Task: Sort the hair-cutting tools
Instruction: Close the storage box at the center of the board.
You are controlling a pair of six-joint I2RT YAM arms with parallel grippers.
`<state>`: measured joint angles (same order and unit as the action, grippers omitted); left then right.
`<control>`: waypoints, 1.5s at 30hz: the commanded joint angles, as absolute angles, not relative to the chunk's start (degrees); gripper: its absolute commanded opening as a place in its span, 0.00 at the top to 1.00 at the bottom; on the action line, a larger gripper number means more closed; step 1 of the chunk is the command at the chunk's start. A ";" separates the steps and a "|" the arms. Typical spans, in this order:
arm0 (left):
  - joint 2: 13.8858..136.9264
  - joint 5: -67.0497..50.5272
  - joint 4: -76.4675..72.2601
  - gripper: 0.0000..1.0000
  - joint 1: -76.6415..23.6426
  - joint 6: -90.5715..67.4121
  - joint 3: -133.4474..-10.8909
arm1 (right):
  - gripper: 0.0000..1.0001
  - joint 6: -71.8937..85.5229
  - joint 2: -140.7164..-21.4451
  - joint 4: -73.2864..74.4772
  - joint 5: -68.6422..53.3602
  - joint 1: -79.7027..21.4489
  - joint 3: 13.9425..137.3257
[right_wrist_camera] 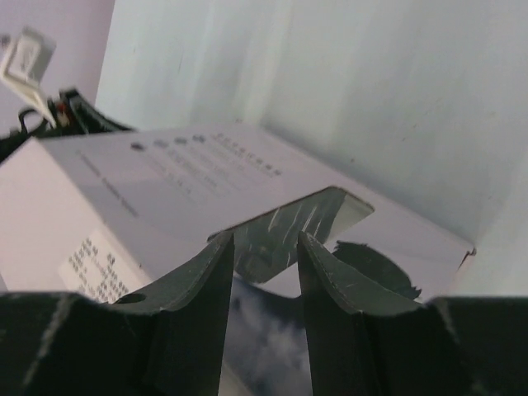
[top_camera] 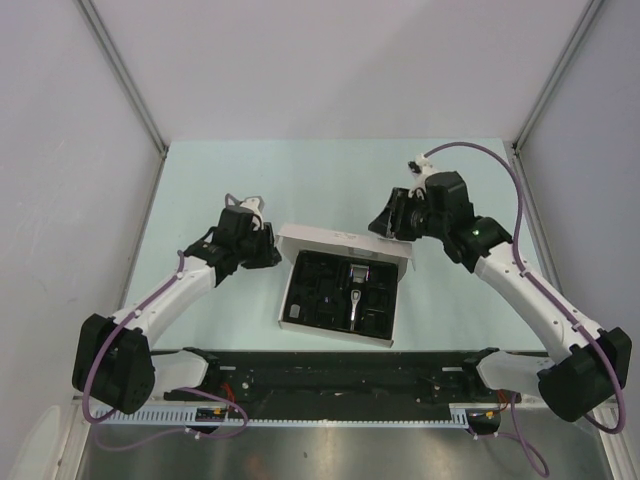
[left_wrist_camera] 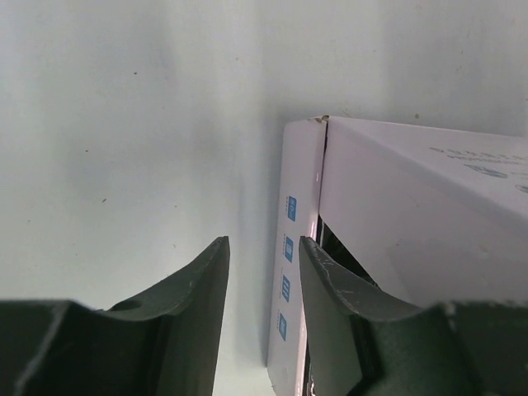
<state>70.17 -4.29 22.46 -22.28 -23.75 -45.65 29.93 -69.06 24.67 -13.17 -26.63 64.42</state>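
The slim black-and-silver clipper [top_camera: 355, 294] lies in the black tray of the flat white box [top_camera: 289, 322] at mid-table. Other black pieces fill the tray's pockets, too dark to tell apart. The printed lid [top_camera: 345, 243] stands raised along the box's far side. My left gripper [top_camera: 268, 250] is at the box's far-left corner. In the left wrist view it [left_wrist_camera: 264, 247] is open, its right finger overlapping the white side wall [left_wrist_camera: 299, 181], with a gap only at the left finger. My right gripper [top_camera: 392, 228] is at the lid's far-right corner, open [right_wrist_camera: 266, 239], with the lid's grey printed picture just past its tips.
White walls and metal frame posts [top_camera: 125, 75] close in the pale green table [top_camera: 300, 175] on three sides. A black rail [top_camera: 340, 372] with both arm bases runs along the near edge. The left arm's wrist hardware [right_wrist_camera: 58, 111] shows behind the lid.
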 commanded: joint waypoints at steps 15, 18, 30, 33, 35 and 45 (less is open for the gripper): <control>68.82 -1.66 23.11 0.52 -18.63 -26.98 -49.22 | 0.62 15.82 -67.50 33.40 -19.24 -34.19 65.30; 68.20 -2.55 23.38 0.50 -18.46 -27.07 -49.13 | 0.63 16.61 -68.55 34.01 -19.95 -34.63 63.56; 68.20 -3.87 23.64 0.45 -17.75 -27.95 -47.81 | 0.59 26.89 -65.59 29.36 -13.29 -34.72 53.09; 68.82 -4.13 23.64 0.43 -17.75 -28.04 -47.03 | 0.52 29.44 -62.33 27.95 -8.27 -32.88 53.26; 69.43 -4.13 23.56 0.42 -17.75 -28.47 -46.41 | 0.49 32.25 -59.42 28.38 -3.11 -31.73 53.17; 79.09 -5.97 23.47 0.46 -17.75 -29.98 -45.61 | 0.62 42.45 -65.56 40.17 8.62 -24.70 47.04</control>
<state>76.18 -3.99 23.83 -18.17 -28.75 -44.99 37.65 -63.13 35.99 4.73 -25.54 51.27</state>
